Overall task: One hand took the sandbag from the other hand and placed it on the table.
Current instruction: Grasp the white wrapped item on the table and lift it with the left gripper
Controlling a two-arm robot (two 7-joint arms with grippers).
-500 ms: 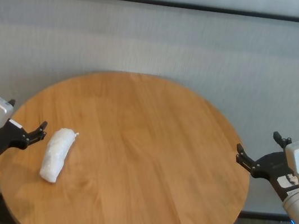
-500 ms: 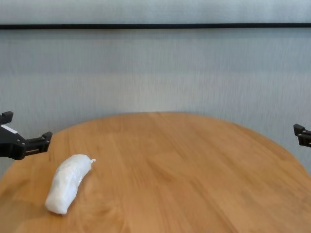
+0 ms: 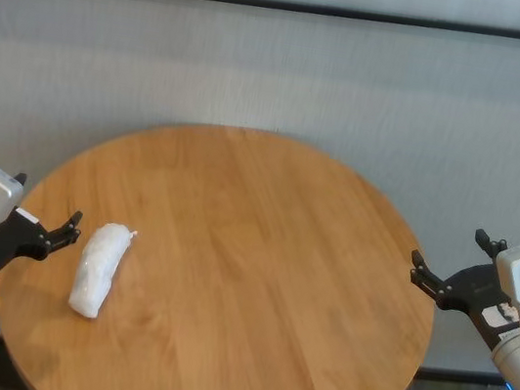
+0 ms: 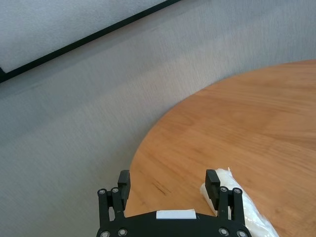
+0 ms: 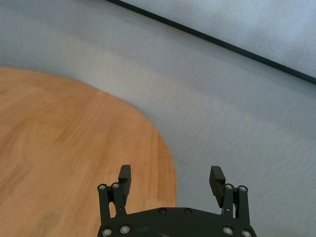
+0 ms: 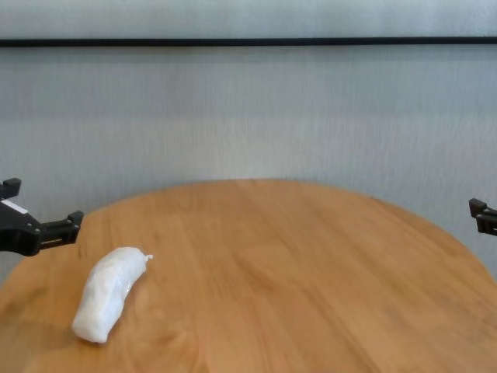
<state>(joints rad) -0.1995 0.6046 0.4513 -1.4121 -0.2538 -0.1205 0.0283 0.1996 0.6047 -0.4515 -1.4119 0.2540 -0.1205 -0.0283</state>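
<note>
The white sandbag (image 3: 100,269) lies on the round wooden table (image 3: 262,245) near its left edge, its twisted tip pointing away from me. It also shows in the chest view (image 6: 109,291) and the left wrist view (image 4: 254,215). My left gripper (image 3: 47,201), the one with the green light, is open and empty just left of the sandbag, not touching it; in the left wrist view (image 4: 168,177) the bag lies beside one finger. My right gripper (image 3: 449,248), the one with the blue light, is open and empty at the table's right edge (image 5: 171,172).
A grey wall (image 3: 280,70) with a dark strip runs behind the table. The table top (image 6: 295,272) holds only the sandbag. Both arms hang just off the table's left and right edges.
</note>
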